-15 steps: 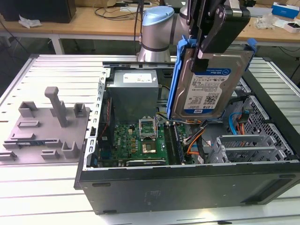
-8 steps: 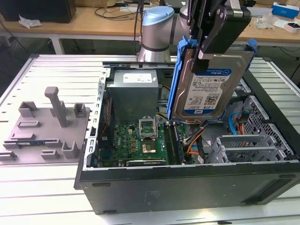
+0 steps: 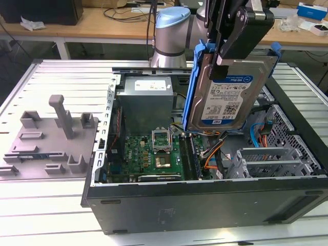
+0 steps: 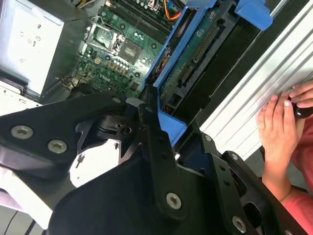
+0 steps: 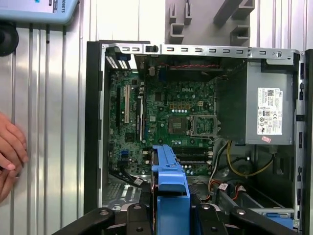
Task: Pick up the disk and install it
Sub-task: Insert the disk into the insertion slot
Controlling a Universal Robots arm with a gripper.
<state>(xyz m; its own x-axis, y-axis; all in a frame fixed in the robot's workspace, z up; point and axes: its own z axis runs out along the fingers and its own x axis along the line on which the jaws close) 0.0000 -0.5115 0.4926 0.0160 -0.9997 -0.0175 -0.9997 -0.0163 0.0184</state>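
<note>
The disk (image 3: pixel 228 97) is a silver hard drive with a white and blue label in a bright blue bracket. It hangs upright and slightly tilted above the right half of the open computer case (image 3: pixel 205 200), clear of the parts below. My gripper (image 3: pixel 220 64) is shut on its upper part, one black finger across the labelled face. In the second wrist view the blue bracket (image 4: pixel 168 73) runs away from the black fingers (image 4: pixel 156 142), over the motherboard. In the first wrist view the bracket's end (image 5: pixel 171 181) sticks out between the fingers above the case interior.
Inside the case are a grey power supply (image 3: pixel 146 97), the green motherboard (image 3: pixel 154 154), cables and a metal drive cage (image 3: pixel 277 148) at the exterior view's right. A grey fixture plate (image 3: pixel 51 138) lies left of the case. A person's hand (image 4: pixel 279 117) rests on the ribbed table beside the case.
</note>
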